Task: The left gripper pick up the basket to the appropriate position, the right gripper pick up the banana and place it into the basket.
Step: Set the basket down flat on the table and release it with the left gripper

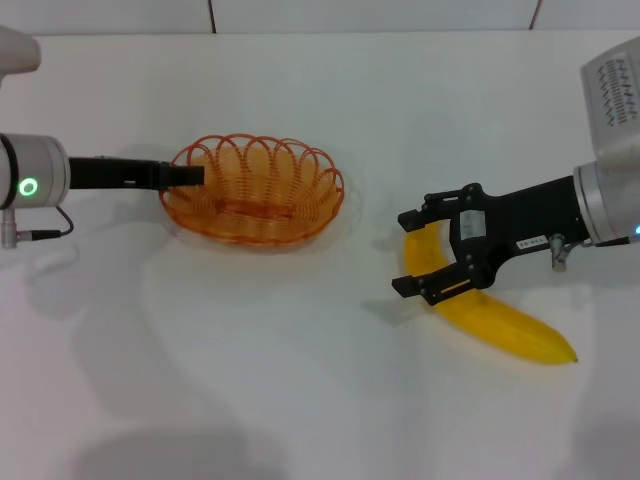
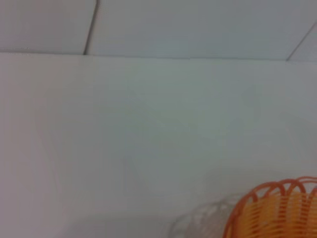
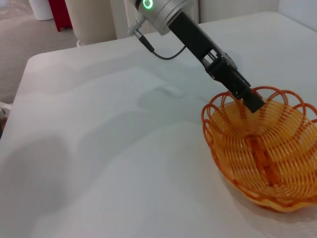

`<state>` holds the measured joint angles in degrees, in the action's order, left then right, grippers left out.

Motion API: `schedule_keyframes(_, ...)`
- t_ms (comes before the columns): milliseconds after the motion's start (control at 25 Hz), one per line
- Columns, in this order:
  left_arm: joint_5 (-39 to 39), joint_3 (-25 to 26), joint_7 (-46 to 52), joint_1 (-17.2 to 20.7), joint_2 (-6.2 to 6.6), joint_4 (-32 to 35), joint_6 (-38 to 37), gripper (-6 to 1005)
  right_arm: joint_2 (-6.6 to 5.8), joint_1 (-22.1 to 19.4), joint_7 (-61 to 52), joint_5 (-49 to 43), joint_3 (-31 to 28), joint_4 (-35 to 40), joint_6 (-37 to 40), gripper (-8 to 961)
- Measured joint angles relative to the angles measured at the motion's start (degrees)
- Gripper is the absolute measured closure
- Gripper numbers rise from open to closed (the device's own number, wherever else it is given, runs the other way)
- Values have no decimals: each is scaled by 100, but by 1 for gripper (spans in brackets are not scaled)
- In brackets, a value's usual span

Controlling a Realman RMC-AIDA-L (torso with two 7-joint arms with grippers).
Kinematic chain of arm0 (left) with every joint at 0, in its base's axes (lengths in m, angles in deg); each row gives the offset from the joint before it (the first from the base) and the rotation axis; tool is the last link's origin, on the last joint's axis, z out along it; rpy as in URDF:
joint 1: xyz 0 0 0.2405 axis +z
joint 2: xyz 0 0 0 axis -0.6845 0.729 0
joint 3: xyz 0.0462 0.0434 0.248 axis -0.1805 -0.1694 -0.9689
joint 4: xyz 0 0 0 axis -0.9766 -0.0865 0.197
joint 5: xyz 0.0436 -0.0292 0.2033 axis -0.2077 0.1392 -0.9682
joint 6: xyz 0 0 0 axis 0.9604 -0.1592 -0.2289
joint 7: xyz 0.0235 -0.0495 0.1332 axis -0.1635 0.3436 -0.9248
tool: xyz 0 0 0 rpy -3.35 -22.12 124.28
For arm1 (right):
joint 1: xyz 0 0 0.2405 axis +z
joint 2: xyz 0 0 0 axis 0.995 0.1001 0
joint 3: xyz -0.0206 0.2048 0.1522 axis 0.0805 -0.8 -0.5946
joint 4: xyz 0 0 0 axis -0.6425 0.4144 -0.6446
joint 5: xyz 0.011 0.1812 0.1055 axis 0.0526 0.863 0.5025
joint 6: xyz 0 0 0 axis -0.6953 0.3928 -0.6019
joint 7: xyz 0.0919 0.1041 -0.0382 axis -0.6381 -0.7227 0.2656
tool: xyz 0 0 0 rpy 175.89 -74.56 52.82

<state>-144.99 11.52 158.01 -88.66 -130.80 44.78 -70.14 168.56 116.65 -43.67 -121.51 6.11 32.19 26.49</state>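
The basket (image 1: 253, 189) sits on the white counter (image 1: 300, 380), left of middle in the head view, upright with its looped rim facing up and nothing inside it. The left claw (image 1: 190, 176) reaches in from the robot's left, its black fingers opening at the left edge of the basket's rim; the right wrist view shows the same spot, with the black tip (image 3: 250, 99) at one of the rim's loops and the green-lit wrist behind it. The left wrist view catches only a corner of the basket (image 2: 277, 210) against the bare counter (image 2: 148, 139). Well apart from the basket, toward the robot's right, the banana (image 1: 495, 322) lies flat on the counter, one end curving up toward the far side and the other pointing toward the near right. The right claw (image 1: 408, 252) hangs over the banana's upper, curved part with its two fingers spread wide, both reaching across above the fruit, not clenched on it. The basket (image 3: 265, 148) stands on the counter (image 3: 99, 148).
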Motion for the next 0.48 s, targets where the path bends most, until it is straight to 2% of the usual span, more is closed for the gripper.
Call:
schedule_keyframes(200, 162, 0, -537, 156, -4, 382, -349, 532, 22, -18, 40, 42, -114, -3, -7, 51)
schedule_keyframes(440, 1186, 0, -1897, 831, -9, 1167, -760, 363, 96, 1, 125, 60, -436, 41, -9, 51)
schedule_keyframes(480, 1347, -3, -2235, 929, -11, 1224, -861, 365, 101, -7, 125, 61, -462, 42, -17, 51)
